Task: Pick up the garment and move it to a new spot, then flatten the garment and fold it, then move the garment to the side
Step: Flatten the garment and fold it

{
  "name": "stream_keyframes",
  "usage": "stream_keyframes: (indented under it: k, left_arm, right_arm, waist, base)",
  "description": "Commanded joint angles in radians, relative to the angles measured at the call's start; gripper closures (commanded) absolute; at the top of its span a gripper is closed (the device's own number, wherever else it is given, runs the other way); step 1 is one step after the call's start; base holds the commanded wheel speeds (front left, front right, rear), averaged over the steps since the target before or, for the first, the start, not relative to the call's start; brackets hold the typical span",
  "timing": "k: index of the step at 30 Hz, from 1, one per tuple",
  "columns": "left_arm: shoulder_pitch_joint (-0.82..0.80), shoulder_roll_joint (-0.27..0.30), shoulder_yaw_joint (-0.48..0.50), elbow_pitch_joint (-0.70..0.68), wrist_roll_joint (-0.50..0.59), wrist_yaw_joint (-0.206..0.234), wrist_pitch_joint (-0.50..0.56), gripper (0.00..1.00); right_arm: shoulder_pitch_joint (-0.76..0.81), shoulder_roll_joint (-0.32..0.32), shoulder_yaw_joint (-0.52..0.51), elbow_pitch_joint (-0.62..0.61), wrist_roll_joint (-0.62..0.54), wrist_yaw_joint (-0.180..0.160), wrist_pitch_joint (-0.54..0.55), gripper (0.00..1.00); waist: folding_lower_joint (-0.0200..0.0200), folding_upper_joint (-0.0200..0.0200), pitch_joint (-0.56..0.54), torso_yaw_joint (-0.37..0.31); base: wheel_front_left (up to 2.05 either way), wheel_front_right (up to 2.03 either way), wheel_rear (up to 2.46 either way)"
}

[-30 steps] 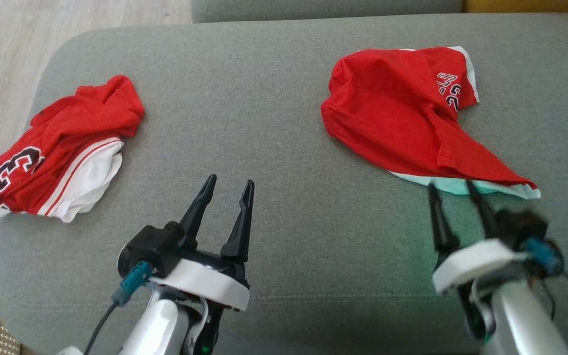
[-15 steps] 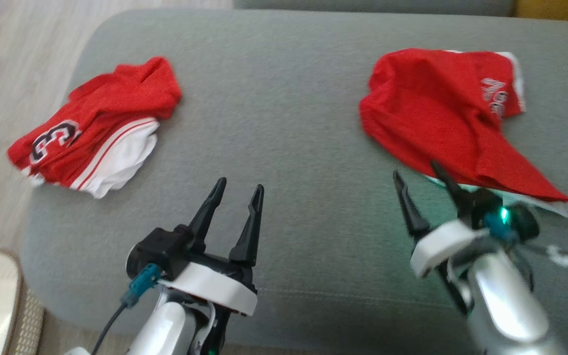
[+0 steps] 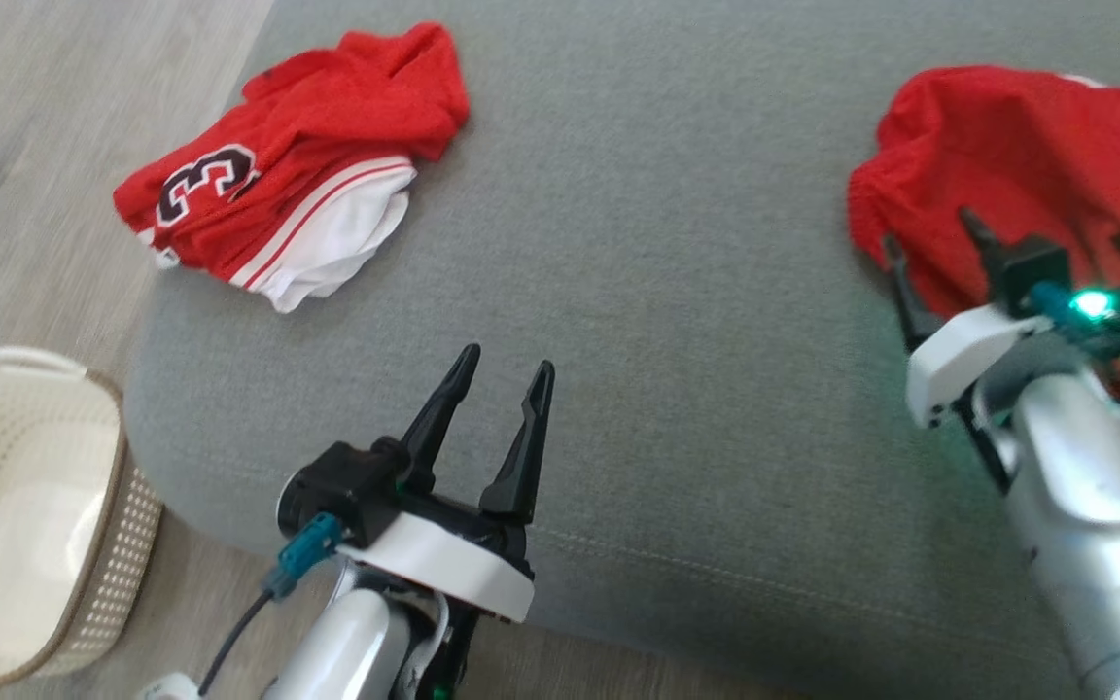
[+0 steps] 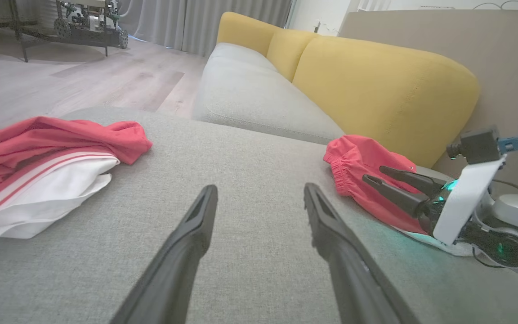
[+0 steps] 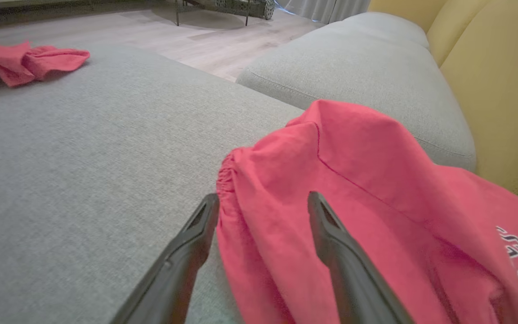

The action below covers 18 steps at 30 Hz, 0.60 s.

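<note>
The garment [image 3: 1007, 146] is a crumpled red piece with an elastic hem and white lettering, lying at the right of the grey cushion [image 3: 667, 292]. My right gripper [image 3: 927, 230] stands open at its near-left edge. In the right wrist view [image 5: 262, 197], the left finger is over bare cushion and the right finger over the red cloth [image 5: 376, 180], with the gathered hem between them. The left wrist view shows this gripper [image 4: 372, 174] low at the garment [image 4: 362, 157]. My left gripper [image 3: 508, 359] is open and empty above the cushion's front middle [image 4: 260, 188].
A second red and white garment [image 3: 297, 165] with a number on it lies at the cushion's far left [image 4: 38, 153]. A white perforated basket [image 3: 118, 574] stands on the wooden floor at the lower left. A grey sofa seat [image 4: 250, 94] with yellow backrests [image 4: 376, 76] lies beyond.
The head camera has swung, shifting the whole picture right and up. My right gripper has moved forward from the garment's near corner onto its left hem. The left gripper stays open in place.
</note>
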Motion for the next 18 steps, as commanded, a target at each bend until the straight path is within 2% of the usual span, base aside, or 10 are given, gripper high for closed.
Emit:
stream_keyframes:
  k: [1,3,4,5,9,18]
  left_arm:
    - [-0.046,0.003,0.024,-0.039,-0.006,0.007,-0.006,0.00]
    - [-0.051,0.003,0.019,-0.043,-0.009,0.010,-0.006,0.00]
    - [-0.053,0.003,0.016,-0.043,-0.011,0.012,-0.006,0.00]
    - [-0.057,0.003,0.012,-0.041,-0.012,0.013,-0.006,0.00]
    - [-0.072,0.003,-0.002,-0.041,-0.020,0.020,-0.006,0.00]
    - [-0.070,0.003,-0.005,-0.018,-0.015,0.016,-0.006,0.00]
  right_arm:
    - [-0.042,-0.009,0.007,-0.005,-0.008,0.000,-0.009,0.00]
    - [-0.065,-0.013,-0.001,0.031,-0.007,0.000,-0.009,0.00]
    - [-0.075,-0.012,0.004,0.053,-0.002,0.000,-0.009,0.13]
    - [-0.086,-0.012,0.016,0.069,0.003,0.000,-0.009,1.00]
    - [-0.106,0.000,0.093,0.057,0.045,0.000,-0.009,1.00]
    - [-0.049,0.011,0.290,-0.096,0.201,0.000,-0.009,1.00]
  waist:
    - [0.0000,0.0000,0.025,0.020]
    - [0.0000,0.0000,0.035,0.027]
    - [0.0000,0.0000,0.039,0.030]
    - [0.0000,0.0000,0.043,0.032]
    - [0.0000,0.0000,0.046,0.024]
    - [0.0000,0.0000,-0.005,-0.035]
  base:
    - [0.00,0.00,0.00]
    - [0.00,0.00,0.00]
    - [0.00,0.00,0.00]
    - [0.00,0.00,0.00]
    - [0.00,0.00,0.00]
    - [0.00,0.00,0.00]
